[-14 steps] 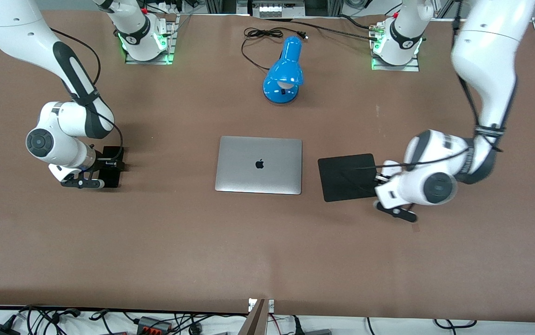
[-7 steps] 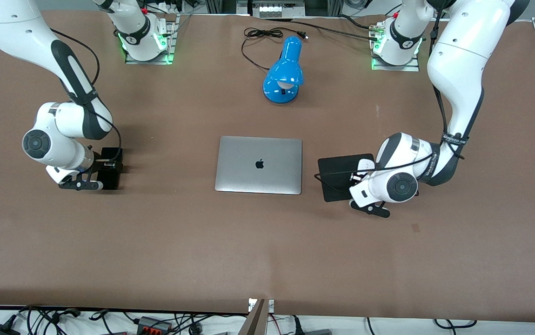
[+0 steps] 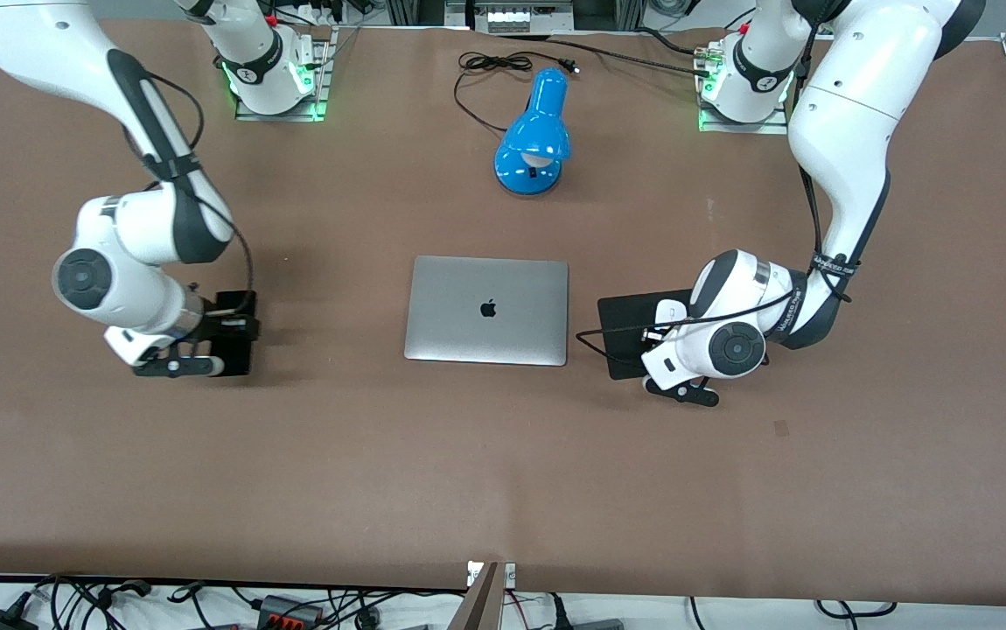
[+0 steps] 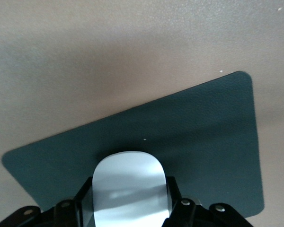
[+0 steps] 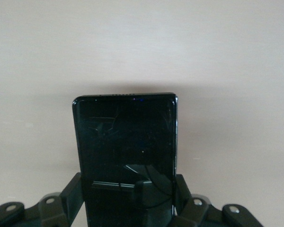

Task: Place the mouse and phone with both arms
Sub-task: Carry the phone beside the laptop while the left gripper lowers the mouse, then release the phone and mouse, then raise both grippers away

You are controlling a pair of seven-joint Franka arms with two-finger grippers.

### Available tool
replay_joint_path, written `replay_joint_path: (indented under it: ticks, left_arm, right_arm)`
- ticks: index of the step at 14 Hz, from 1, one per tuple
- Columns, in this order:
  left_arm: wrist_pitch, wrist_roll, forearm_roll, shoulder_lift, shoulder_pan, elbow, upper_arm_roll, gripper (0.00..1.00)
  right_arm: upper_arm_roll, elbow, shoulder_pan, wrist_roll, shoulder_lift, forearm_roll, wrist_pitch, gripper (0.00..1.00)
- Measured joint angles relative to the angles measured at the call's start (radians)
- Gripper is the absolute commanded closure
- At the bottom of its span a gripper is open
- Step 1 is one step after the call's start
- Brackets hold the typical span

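Small white oval mouse (image 4: 128,189), smooth and glossy: sitting clamped between the black fingers of the left gripper (image 4: 128,208), hanging over the thin square black mouse pad (image 4: 203,142) beside the closed silver laptop (image 3: 486,310), toward the left arm's end of the table. Slim black rectangular phone (image 5: 127,156) with a glossy dark face (faint crack-like lines reflecting in it): being pinched by its long edges in the right gripper (image 5: 130,203), over bare brown table (image 3: 380,455) toward the right arm's end.

Possibly going wrong from here: rounded, slick mouse shell squirting out of a narrow two-finger grip if released while tilted, then landing off the pad's matte, slightly grainy surface. Phone, stiff and thin, likely slapping down or chipping its glass if let go while high above the hard table. Blue glossy desk lamp (image 3: 534,140) standing well apart, posing no obstacle.
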Motion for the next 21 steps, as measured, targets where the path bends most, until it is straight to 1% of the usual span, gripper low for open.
replay_joint_path:
  ticks: [1, 2, 4, 5, 8, 12, 15, 17, 21]
  left_arm:
    - [0.001, -0.001, -0.010, 0.000, 0.000, 0.000, 0.000, 0.55]
    - [0.001, -0.003, -0.013, 0.000, 0.000, 0.000, 0.000, 0.50]
    - [0.002, -0.007, -0.013, 0.001, 0.000, 0.000, 0.000, 0.15]
    - [0.002, -0.008, -0.013, 0.001, 0.000, 0.000, 0.000, 0.00]
    - [0.004, -0.009, -0.013, 0.001, 0.001, 0.001, 0.002, 0.00]
    - [0.004, -0.009, -0.013, -0.004, 0.017, 0.018, 0.004, 0.00]
    - [-0.011, -0.004, -0.013, -0.030, 0.046, 0.028, 0.006, 0.00]
    - [-0.018, 0.038, -0.013, -0.050, 0.075, 0.029, 0.007, 0.00]
    - [-0.023, 0.209, -0.013, -0.062, 0.155, 0.029, 0.009, 0.00]
  right_arm:
    - [0.004, 0.005, 0.026, 0.039, 0.002, 0.000, 0.000, 0.77]
    - [0.006, 0.010, 0.055, 0.083, 0.005, 0.000, 0.000, 0.77]
    - [0.008, 0.019, 0.124, 0.193, 0.021, 0.000, 0.000, 0.77]
    - [0.009, 0.023, 0.158, 0.245, 0.032, 0.000, 0.000, 0.77]
    - [0.009, 0.029, 0.227, 0.314, 0.069, 0.000, 0.001, 0.77]
    - [0.009, 0.031, 0.253, 0.315, 0.104, 0.000, 0.001, 0.77]
    - [0.009, 0.033, 0.266, 0.315, 0.120, 0.000, 0.008, 0.77]
    - [0.009, 0.033, 0.281, 0.317, 0.122, 0.000, 0.010, 0.77]
    - [0.009, 0.033, 0.307, 0.347, 0.142, 0.000, 0.033, 0.77]
